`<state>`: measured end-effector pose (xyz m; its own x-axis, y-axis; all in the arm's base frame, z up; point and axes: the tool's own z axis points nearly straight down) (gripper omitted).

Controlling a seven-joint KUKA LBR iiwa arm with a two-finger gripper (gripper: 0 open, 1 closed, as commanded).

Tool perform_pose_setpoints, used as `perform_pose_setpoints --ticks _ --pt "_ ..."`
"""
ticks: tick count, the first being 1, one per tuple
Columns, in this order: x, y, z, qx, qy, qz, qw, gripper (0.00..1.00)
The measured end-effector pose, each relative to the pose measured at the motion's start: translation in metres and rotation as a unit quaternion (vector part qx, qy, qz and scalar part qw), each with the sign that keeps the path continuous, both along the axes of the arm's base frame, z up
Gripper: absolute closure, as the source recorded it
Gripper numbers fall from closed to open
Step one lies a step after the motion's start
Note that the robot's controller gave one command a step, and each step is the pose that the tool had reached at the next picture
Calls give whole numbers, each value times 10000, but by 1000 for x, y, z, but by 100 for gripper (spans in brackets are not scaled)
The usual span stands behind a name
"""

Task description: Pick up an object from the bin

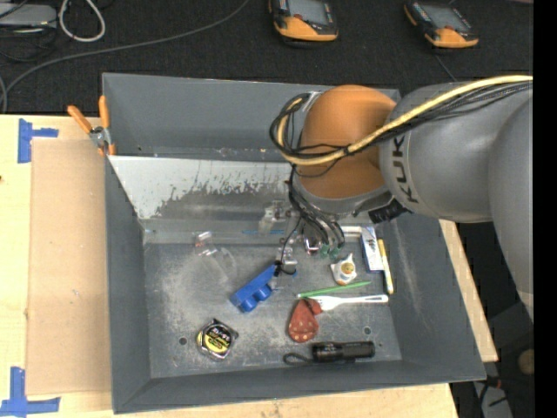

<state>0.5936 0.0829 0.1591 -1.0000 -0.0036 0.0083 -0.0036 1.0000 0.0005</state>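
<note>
My gripper point(296, 258) hangs low over the middle of the bin, under the orange cover, and its fingers stand apart with nothing between them. The left fingertip point(285, 266) is right at the upper end of a blue plastic piece point(252, 292) that lies slanted on the bin floor. Just right of the gripper lies a small white round thing with a yellow-green centre point(345, 272). Below that, a thin green and white stick point(344, 297) lies crosswise.
A red-brown lump point(304, 320) and a black pen-like tube point(342, 351) lie near the front wall. A yellow and black tape measure point(216, 339) sits front left, a clear plastic cup point(211, 255) at the left, and a white and blue packet point(372, 251) at the right wall.
</note>
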Motion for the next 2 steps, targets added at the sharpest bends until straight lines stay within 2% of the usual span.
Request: perform_pose_setpoints --ticks 1,2 --pt "1 0 5 3 -36 -11 10000 0" --pt "-5 -7 -48 7 -31 751 9972 0"
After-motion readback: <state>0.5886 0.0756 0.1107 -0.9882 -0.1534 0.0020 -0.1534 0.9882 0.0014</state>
